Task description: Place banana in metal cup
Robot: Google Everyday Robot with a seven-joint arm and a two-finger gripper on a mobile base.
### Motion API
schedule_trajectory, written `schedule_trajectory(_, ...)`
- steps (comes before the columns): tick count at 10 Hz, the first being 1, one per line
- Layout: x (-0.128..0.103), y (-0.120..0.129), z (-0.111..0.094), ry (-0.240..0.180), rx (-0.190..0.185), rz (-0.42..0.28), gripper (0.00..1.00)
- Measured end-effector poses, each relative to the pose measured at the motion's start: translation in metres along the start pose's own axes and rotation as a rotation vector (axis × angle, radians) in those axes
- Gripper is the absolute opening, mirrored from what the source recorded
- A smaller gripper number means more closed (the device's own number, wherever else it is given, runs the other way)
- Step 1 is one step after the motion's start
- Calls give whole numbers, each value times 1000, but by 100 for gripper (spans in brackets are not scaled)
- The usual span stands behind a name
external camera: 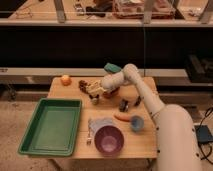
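One gripper (93, 89) hovers above metal cup (94, 99).

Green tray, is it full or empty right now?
Empty: the green tray shows only its bare green floor. The gripper is over the table's back, above the metal cup, away from the tray.

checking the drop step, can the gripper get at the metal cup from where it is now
Probably yes. The gripper hovers right over the metal cup near the table's back middle, with nothing between them. The banana seems to be at the gripper, just above the cup.
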Motion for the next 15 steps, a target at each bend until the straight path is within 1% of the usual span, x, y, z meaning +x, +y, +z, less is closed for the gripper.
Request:
schedule_trajectory(1, 3, -1, 3, 3, -6, 6, 1)
schedule_trajectory(2, 5, -1, 6, 12, -13, 7, 5)
schedule_trajectory(3, 5, -1, 8, 21, -17, 7, 15)
schedule_trajectory(4, 7, -2, 8, 26, -11, 11, 27)
schedule_trajectory(6, 8, -5, 9, 33, -1, 14, 47)
schedule_trajectory(7, 7, -6, 10, 34, -1, 13, 55)
schedule_trajectory(8, 6, -7, 11, 37, -1, 12, 68)
schedule_trajectory(9, 5, -8, 11, 37, 0, 12, 76)
schedule_trajectory(10, 4, -8, 11, 35, 0, 12, 79)
schedule_trajectory(13, 0, -6, 10, 22, -11, 7, 80)
schedule_trajectory(15, -1, -6, 10, 20, -12, 6, 80)
